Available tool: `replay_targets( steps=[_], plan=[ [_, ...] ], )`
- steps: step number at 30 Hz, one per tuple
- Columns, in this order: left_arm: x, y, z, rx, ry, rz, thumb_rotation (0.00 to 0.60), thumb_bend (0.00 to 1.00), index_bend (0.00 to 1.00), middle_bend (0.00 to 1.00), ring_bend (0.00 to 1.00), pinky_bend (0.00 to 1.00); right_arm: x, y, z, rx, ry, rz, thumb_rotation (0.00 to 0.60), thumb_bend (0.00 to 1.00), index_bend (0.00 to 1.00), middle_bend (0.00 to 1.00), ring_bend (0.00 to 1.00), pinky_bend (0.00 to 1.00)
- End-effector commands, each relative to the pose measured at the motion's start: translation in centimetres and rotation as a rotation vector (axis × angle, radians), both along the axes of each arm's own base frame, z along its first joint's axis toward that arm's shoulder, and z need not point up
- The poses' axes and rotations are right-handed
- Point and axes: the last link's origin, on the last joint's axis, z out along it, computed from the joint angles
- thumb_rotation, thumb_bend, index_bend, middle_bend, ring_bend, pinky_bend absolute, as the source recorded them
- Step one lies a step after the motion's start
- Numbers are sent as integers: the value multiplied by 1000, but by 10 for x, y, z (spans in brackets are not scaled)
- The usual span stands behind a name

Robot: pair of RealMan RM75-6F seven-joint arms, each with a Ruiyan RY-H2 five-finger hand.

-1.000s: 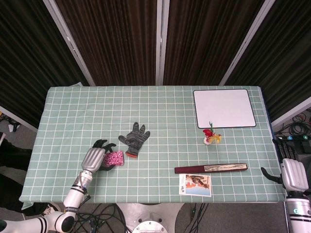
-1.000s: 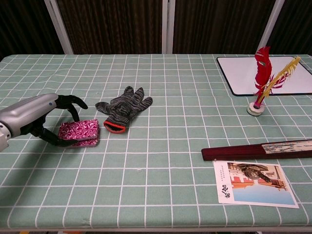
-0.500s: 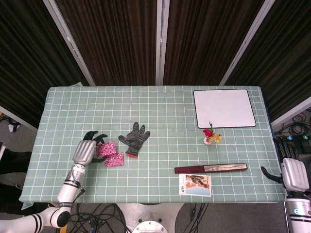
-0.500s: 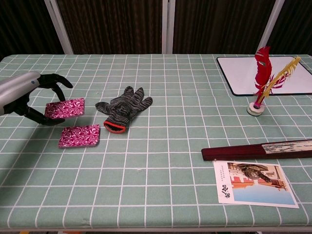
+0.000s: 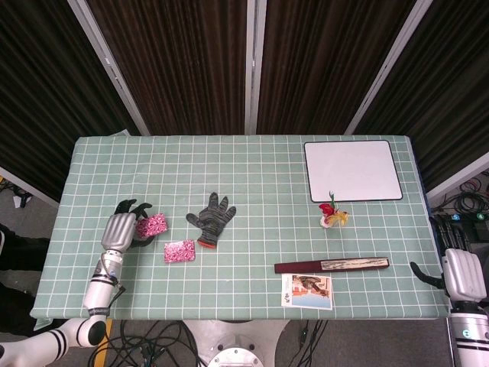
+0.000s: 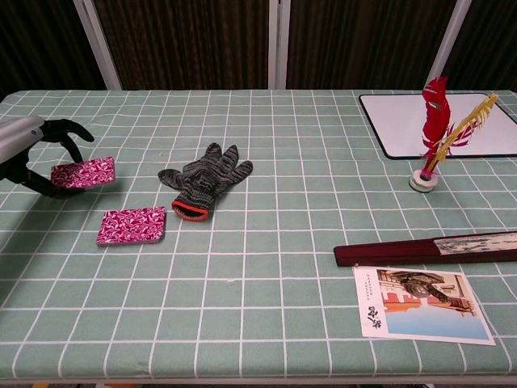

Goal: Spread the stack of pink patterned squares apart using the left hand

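Between robot hand (image 6: 32, 158) fingers: pink square (image 6: 83, 173)

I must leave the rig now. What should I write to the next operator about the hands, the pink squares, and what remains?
Left hand: holds one pink patterned square, lifted above the green checked tablecloth, near the left edge.
Right hand: off the table's right side, idle, holding nothing; how its fingers lie is unclear.
Second pink patterned square: flat on the cloth, left of the grey knit glove, clearly apart from the held one.
Done: the stack is separated.
Left: put the held square down away from the other, then release.
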Motion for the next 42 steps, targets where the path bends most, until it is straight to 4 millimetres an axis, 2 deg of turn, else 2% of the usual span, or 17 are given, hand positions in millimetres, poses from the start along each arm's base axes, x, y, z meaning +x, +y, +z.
replay_targets(
  steps=[1, 4, 8, 13, 17, 23, 29, 42],
  plan=[
    [-1, 0, -5, -2, -17, -3, 600, 246, 222, 333, 99, 96, 0, 0, 0, -1, 0, -1, 600, 152, 0, 0, 0, 0],
    [-2, 1, -5, -3, -25, -9, 600, 223, 206, 244, 82, 96, 0, 0, 1, -3, -3, 3, 600, 152, 0, 0, 0, 0],
    [0, 0, -2, 8, -38, -24, 600, 208, 187, 202, 67, 93, 0, 0, 1, -5, -5, 8, 600, 152, 0, 0, 0, 0],
    [7, -7, -1, -19, -77, -31, 600, 206, 186, 216, 65, 91, 0, -1, 1, -3, -6, 7, 600, 151, 0, 0, 0, 0],
    [21, -21, -3, -80, -90, -57, 600, 205, 186, 252, 65, 89, 0, -1, 0, -4, -9, 6, 600, 151, 0, 0, 0, 0],
    [38, -41, -13, -144, -74, -74, 600, 191, 182, 253, 65, 87, -1, -1, 0, -2, -12, 6, 600, 152, 0, 0, 0, 0],
    [42, -49, -25, -165, -49, -69, 600, 190, 176, 252, 61, 86, -3, 0, 2, -5, -13, 0, 600, 151, 0, 0, 0, 0],
    [43, -53, -37, -174, -29, -73, 600, 190, 176, 253, 59, 86, -6, -1, 1, -1, -14, -7, 600, 151, 0, 0, 0, 0]
  ],
)
